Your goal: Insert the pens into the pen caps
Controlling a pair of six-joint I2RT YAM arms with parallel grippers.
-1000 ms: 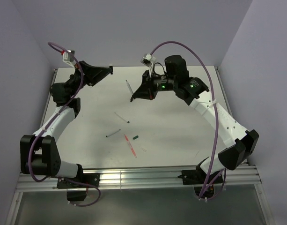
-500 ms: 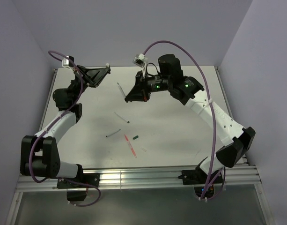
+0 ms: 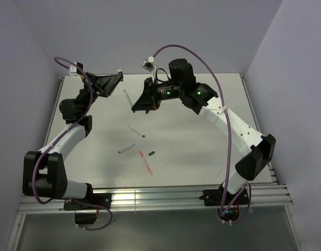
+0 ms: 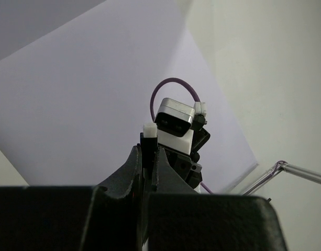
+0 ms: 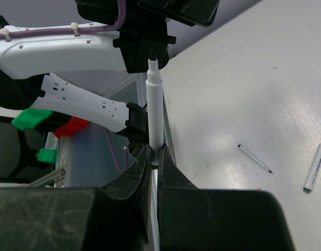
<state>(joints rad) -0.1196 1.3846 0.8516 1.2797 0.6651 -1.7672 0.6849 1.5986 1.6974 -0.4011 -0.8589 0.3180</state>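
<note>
My right gripper [image 3: 133, 109] [image 5: 155, 151] is shut on a whitish pen [image 3: 126, 97] [image 5: 154, 112], whose black tip points at the left gripper. That left gripper [image 3: 120, 75] [image 4: 148, 149], raised at the table's back left, is shut on a short black pen cap [image 4: 149, 149] with a white end. The pen tip and the cap are a short gap apart. A thin whitish pen [image 3: 135, 129] [image 5: 254, 158], a whitish pen with a green end [image 3: 126, 148] [image 5: 316, 164] and a red pen [image 3: 145, 161] lie mid-table. A dark green cap [image 3: 151, 153] and a pale clear cap [image 3: 161, 167] lie beside the red pen.
The white table [image 3: 202, 141] ends in a metal rail [image 3: 160, 197] at the near edge, and lilac walls close in the back and sides. The right arm's purple cable [image 3: 202, 52] loops above the table's back. The left arm's white link [image 5: 55, 52] fills the upper left of the right wrist view.
My right arm has swung left across the back of the table, carrying the whitish pen nearer to the left gripper. The left gripper tilted up slightly and then held still.
</note>
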